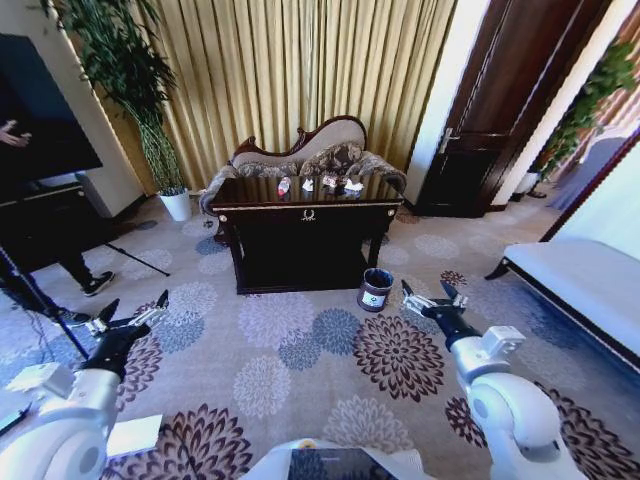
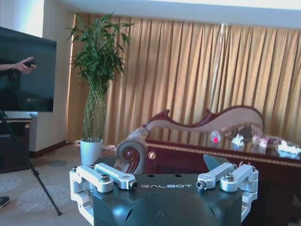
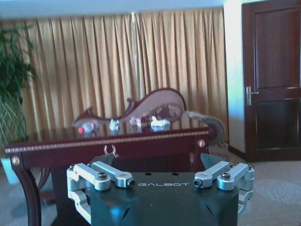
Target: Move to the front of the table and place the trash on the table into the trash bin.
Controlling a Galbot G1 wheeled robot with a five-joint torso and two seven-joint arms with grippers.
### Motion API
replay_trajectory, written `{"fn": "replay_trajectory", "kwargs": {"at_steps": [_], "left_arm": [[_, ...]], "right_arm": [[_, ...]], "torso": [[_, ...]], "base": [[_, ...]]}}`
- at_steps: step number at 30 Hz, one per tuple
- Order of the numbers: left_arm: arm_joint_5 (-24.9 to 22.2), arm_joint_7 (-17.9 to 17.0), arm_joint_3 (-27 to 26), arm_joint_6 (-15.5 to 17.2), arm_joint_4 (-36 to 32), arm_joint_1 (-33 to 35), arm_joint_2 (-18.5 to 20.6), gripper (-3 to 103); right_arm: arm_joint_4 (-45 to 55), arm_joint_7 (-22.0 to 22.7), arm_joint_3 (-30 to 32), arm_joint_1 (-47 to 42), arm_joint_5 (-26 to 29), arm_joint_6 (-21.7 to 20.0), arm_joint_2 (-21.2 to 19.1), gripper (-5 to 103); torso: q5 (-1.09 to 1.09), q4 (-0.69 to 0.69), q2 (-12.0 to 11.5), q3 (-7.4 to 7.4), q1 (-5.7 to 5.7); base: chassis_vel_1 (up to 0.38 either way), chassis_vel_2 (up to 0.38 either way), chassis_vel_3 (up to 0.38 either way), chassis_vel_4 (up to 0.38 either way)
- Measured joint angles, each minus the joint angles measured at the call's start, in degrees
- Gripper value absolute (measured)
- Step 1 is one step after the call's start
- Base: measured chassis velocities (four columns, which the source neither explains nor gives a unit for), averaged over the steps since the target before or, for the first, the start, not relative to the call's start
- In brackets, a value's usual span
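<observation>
Trash (image 1: 318, 184) on table (image 1: 306, 213); trash bin (image 1: 375, 289) before its right corner.

Hotel-style lounge w/ carved sofa (image 1: 300, 150), gold curtains (image 1: 300, 60), floral carpet (image 1: 300, 350), potted plant (image 1: 130, 80).

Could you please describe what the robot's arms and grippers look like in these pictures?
Both arms have rounded, glossy white shells near the body, narrowing to black forearm sections. The left gripper and right gripper each carry pale silver metal linkages ending in dark pointed jaws. Up close, each gripper has a black housing printed GALBOT in light letters, flanked by silver link bars with round bolts.
</observation>
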Motion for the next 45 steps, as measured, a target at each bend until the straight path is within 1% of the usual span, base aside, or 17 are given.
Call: {"fn": "replay_trajectory", "kwargs": {"at_steps": [2,6,7,8,9,10,11,13,17,22,24,26,32,45], "left_arm": [[0.42,0.10,0.05,-0.05,0.00,0.10,-0.09,100],[1.94,0.95,0.04,0.04,0.02,0.25,0.06,100],[2.31,1.24,0.01,-0.44,0.12,0.27,0.13,100],[3.47,1.83,-0.20,-2.31,0.66,0.28,0.44,100],[4.00,1.88,-0.22,-2.75,0.91,0.28,0.51,100],[4.69,2.07,-0.22,-3.54,1.28,0.27,0.55,100],[4.69,2.07,-0.22,-3.54,1.28,0.27,0.55,100],[5.84,2.61,-0.22,-4.71,1.90,0.30,0.55,100],[6.23,2.89,-0.38,-4.75,1.97,0.44,0.55,100],[8.64,3.60,-1.51,-2.58,1.13,0.42,0.85,100],[8.79,3.66,-1.92,-1.20,0.42,0.25,1.03,100],[8.75,3.66,-2.00,-0.80,0.19,0.16,1.04,100],[8.85,3.66,-2.06,-0.66,0.07,0.19,0.78,100],[8.86,3.74,-2.03,-0.85,0.02,0.17,0.59,100]], "right_arm": [[-0.15,-1.09,-0.04,0.08,0.34,2.41,0.37,100],[-0.20,-2.47,0.04,0.13,-1.11,3.30,0.47,100],[-0.30,-3.18,0.17,0.02,-1.94,3.74,0.47,100],[-1.27,-6.23,1.00,-0.06,-4.53,6.87,0.73,100],[-1.57,-7.12,1.14,-0.05,-4.86,7.93,0.81,100],[-1.67,-7.68,1.14,-0.10,-4.99,8.71,0.92,100],[-1.67,-7.68,1.14,-0.10,-4.99,8.71,0.92,100],[-1.67,-8.01,0.99,-0.30,-5.03,9.21,1.19,100],[-1.65,-8.01,0.81,-0.33,-5.15,8.64,1.31,100],[-1.66,-7.78,0.80,-0.40,-5.42,6.81,1.05,100],[-1.92,-7.53,0.76,-0.38,-5.41,5.75,0.77,100],[-2.11,-7.43,0.67,-0.33,-5.21,5.37,0.74,100],[-2.90,-7.39,0.33,-0.08,-4.47,4.25,0.82,100],[-3.45,-7.43,-0.01,0.16,-4.47,4.21,0.88,100]], "torso": [[0.00,0.00,0.00,0.00,0.00],[0.00,0.01,0.00,0.00,0.00],[0.00,0.01,0.00,0.00,0.00],[0.00,0.00,0.00,0.00,0.00],[0.00,0.01,0.00,0.00,0.00],[0.00,0.01,0.00,0.01,0.00],[0.00,0.01,0.00,0.01,0.00],[0.00,0.00,0.00,0.00,0.00],[0.00,0.01,0.00,0.00,0.00],[0.00,0.01,0.00,0.00,0.00],[0.00,0.01,0.00,0.00,0.00],[0.00,0.00,0.00,0.00,0.00],[0.00,0.01,0.00,0.00,0.00],[0.00,0.01,0.01,0.00,-0.01]], "base": [[0.000,0.000,0.000,0.000],[0.000,0.000,0.000,0.000],[0.000,0.000,0.000,0.000],[0.000,0.000,0.000,0.000],[0.000,0.000,0.000,0.000],[0.000,0.000,0.000,0.000],[0.000,0.000,0.000,0.000],[0.000,0.000,0.000,0.000],[0.000,0.000,0.000,0.000],[0.000,0.000,0.000,0.000],[0.000,0.000,0.000,0.000],[0.000,0.000,0.000,0.000],[0.000,0.000,0.000,0.000],[-0.021,0.018,0.015,-0.019]]}}
